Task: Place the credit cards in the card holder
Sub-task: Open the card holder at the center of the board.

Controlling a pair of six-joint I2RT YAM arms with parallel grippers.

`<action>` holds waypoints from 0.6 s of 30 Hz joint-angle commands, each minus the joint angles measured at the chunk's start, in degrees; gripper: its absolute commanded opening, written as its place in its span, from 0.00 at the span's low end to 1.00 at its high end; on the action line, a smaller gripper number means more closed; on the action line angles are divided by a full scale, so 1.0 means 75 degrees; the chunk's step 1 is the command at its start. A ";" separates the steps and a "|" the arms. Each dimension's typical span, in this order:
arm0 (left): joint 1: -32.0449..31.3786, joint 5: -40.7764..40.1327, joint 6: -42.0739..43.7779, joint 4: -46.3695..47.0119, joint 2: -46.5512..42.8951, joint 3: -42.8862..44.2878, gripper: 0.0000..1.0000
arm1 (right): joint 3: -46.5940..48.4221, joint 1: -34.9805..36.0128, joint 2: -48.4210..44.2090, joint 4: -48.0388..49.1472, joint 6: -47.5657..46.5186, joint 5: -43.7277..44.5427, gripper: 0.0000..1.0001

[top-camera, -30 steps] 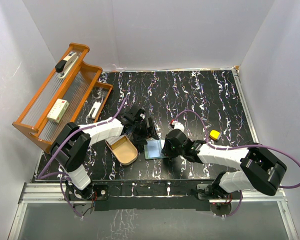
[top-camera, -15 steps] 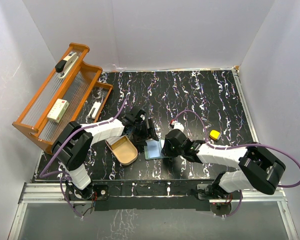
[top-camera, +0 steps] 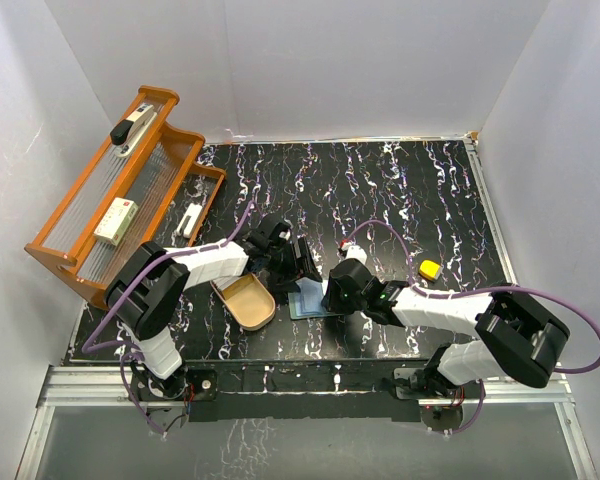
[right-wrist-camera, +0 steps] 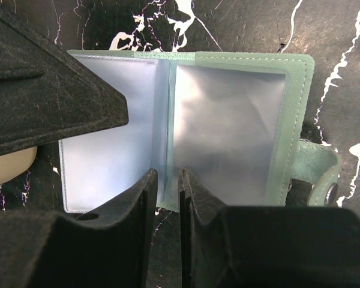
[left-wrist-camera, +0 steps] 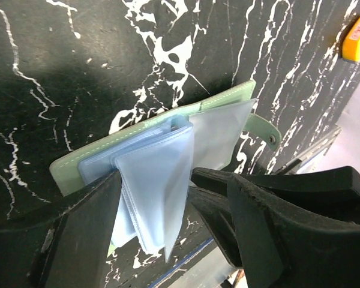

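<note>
Card holder [right-wrist-camera: 228, 120] lies open and flat directly ahead of the right gripper [right-wrist-camera: 168, 180]. Its spine runs straight away from the fingertips, its opened length lies crosswise to them, and the snap tab [right-wrist-camera: 324, 180] sits off to the right-hand finger's outer side. Right fingers are drawn in to a narrow slit, with the fold of the clear sleeves [left-wrist-camera: 162, 180] running into that slit; this looks like a pinch on a sleeve leaf. Left gripper [left-wrist-camera: 174, 204] comes at the holder from the opposite side, fingers spread wide. The fanned sleeves stand up between them, one finger touching the bundle's edge and nothing clamped. Both arms are at the holder, but only the right one grips it. No credit cards can be made out near either set of fingers; judged, the pockets are being spread ready for loading.
</note>
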 commanded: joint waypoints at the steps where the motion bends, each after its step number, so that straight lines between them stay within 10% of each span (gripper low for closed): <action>1: 0.0009 0.0617 -0.0341 0.0667 -0.0195 -0.0262 0.70 | 0.0165 0.0057 0.0099 0.0295 0.0035 0.0128 0.20; 18: 0.0008 0.0694 -0.0554 0.1062 -0.0547 -0.0396 0.61 | 0.0034 0.0069 -0.0321 0.0174 -0.0072 0.0325 0.22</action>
